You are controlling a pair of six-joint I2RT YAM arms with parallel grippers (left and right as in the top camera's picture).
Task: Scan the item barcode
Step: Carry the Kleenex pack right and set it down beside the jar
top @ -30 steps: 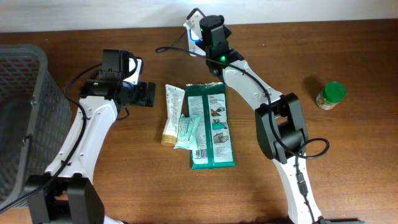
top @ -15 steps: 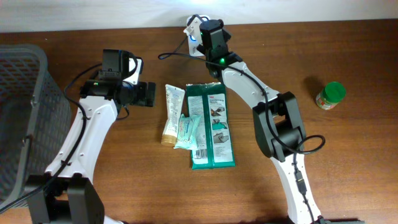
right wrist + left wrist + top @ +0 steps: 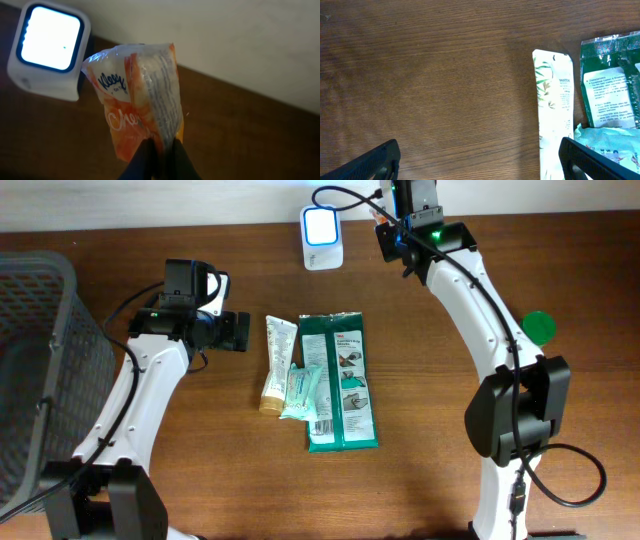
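My right gripper is shut on the lower edge of an orange Kleenex tissue pack and holds it upright above the table's far edge. The white scanner stands to the pack's left, its screen lit; the overhead view shows the scanner left of the right gripper. The pack's barcode does not show. My left gripper is open over bare wood, with its right finger above a white toothpaste tube.
A teal pack and one green pack lie beside the tube mid-table. A grey basket stands at the left edge. A green-lidded jar sits at the right, partly behind the right arm.
The right arm has swung its pack from over the scanner off to the right, uncovering the scanner. The left arm has not moved.
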